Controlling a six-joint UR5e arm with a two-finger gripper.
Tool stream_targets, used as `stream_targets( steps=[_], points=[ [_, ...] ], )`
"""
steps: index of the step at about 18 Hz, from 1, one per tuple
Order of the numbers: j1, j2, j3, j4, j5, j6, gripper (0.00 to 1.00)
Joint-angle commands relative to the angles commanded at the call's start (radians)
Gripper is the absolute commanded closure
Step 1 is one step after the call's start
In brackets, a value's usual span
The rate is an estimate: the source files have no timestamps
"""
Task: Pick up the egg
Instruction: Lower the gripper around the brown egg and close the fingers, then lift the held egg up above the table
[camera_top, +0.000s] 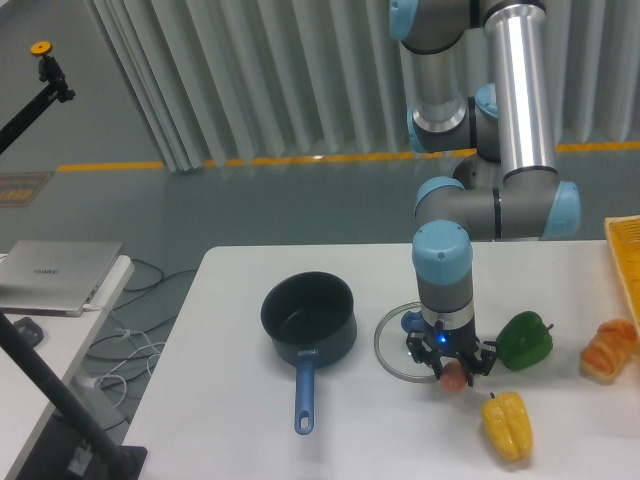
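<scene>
The end effector (452, 372) points straight down over the white desk (230, 420), its two fingers closed around the egg (454, 379), which sits between the fingertips just at or above the desk surface; contact with the desk cannot be told. Just behind it lies a glass lid (398, 342) with a blue knob. The green pepper (525, 340) stands near on the right, the yellow pepper (507, 424) near the front edge below it. A dark blue pot (308, 318) sits well apart to the left, handle toward the front edge. An orange-brown lump (608, 350) rests by the right edge.
</scene>
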Motion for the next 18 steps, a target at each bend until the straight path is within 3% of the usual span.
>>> stream_targets(
  steps=[18],
  points=[
    [-0.047,0.114,0.003,-0.003,0.012,0.003,0.55]
  ],
)
